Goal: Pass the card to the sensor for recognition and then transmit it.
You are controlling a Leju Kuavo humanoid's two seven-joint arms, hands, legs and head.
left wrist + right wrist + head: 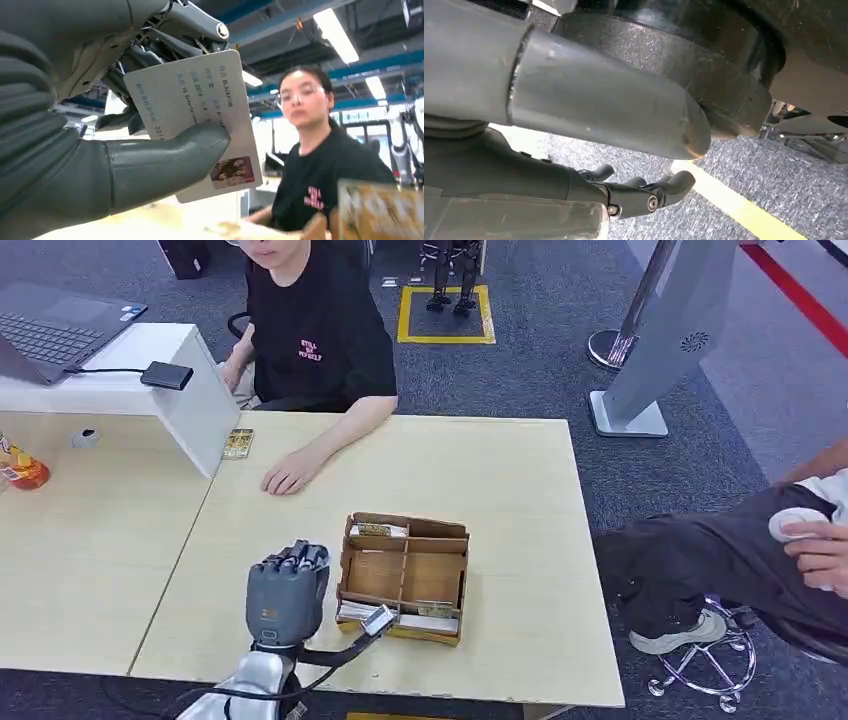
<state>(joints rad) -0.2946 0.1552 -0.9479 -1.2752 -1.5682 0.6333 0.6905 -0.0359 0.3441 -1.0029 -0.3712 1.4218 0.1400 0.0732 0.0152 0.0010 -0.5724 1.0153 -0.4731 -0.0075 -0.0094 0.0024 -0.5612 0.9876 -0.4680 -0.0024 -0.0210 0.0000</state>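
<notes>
The left hand (287, 590) stood raised over the near edge of the pale wooden surface (500, 470), its back toward the head camera and its fingers upright. In the left wrist view the same hand (100, 150) held a white rectangular card printed with text and a small photo (200, 115), the thick grey thumb (170, 152) pressed across the card's face and the darker fingers (150, 45) behind it. The card was upright and slightly tilted, above the surface and not touching it.

Just beside the left hand, toward the middle of the near edge, sat a brown cardboard box divided into compartments (404, 578), with cards lying in its near and far compartments. A small black rectangular device on a cable (167, 375) rested on a white raised stand (190, 400) at the far left of the surface, next to an open grey laptop (55, 330). A small patterned card (238, 444) lay on the surface by the stand's foot.

A person in a black T-shirt (315, 330) sat at the far edge, one hand (290, 472) flat on the surface.

The right hand (644, 192) hung over grey carpet floor (804, 195) crossed by a yellow line (729, 202), its fingers apart, slightly curled and holding nothing.
</notes>
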